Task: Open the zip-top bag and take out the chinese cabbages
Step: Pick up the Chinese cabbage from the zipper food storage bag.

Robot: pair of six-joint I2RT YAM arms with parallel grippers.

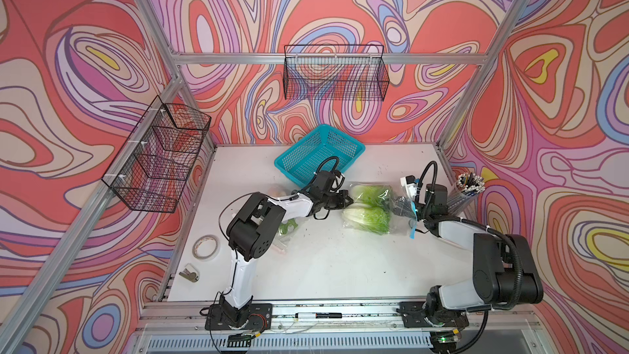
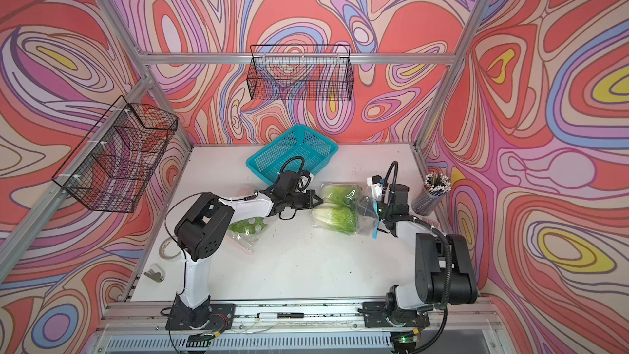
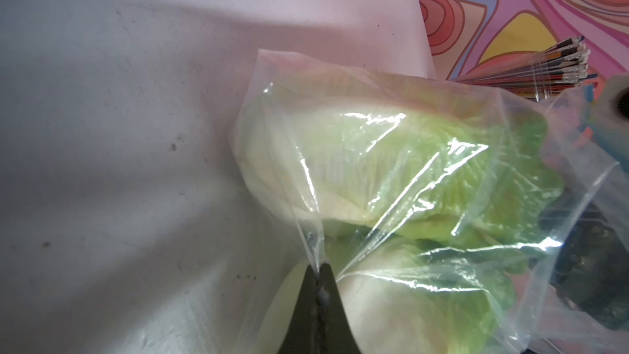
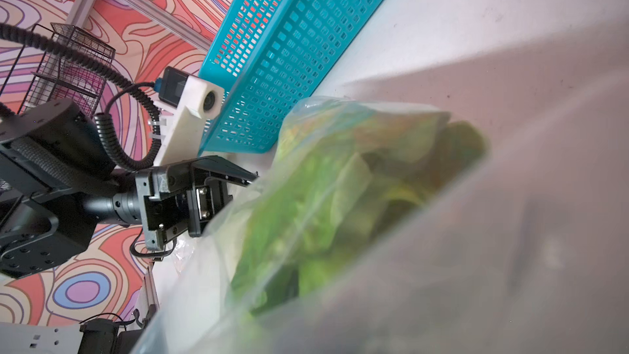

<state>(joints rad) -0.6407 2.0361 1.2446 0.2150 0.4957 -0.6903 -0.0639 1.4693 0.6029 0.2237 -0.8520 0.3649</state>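
The clear zip-top bag lies on the white table, right of centre, with the chinese cabbages inside it. In both top views two pale-based, green-leaved heads lie side by side, bases toward the left arm; a third cannot be made out.

The left gripper reaches in from the left. The left wrist view shows its dark fingertips pressed together on a pinched fold of the plastic at the bag's closed end. The right gripper sits at the opposite end, beside the bag's blue zip strip. It is closed, with the film bunched around it, so it appears to grip the mouth end. In the right wrist view, blurred film covers most of the picture.

The teal perforated plastic basket stands just behind the left gripper, flat on the table near the back wall. A clear cup of pencils stands at the table's right edge, near the right wrist. A second clear bag with green contents lies partly under the left arm. A roll of tape and a small metal stapler-like tool lie at the table's left edge. A black marker rests on the front rail. Two black wire baskets hang on the walls.
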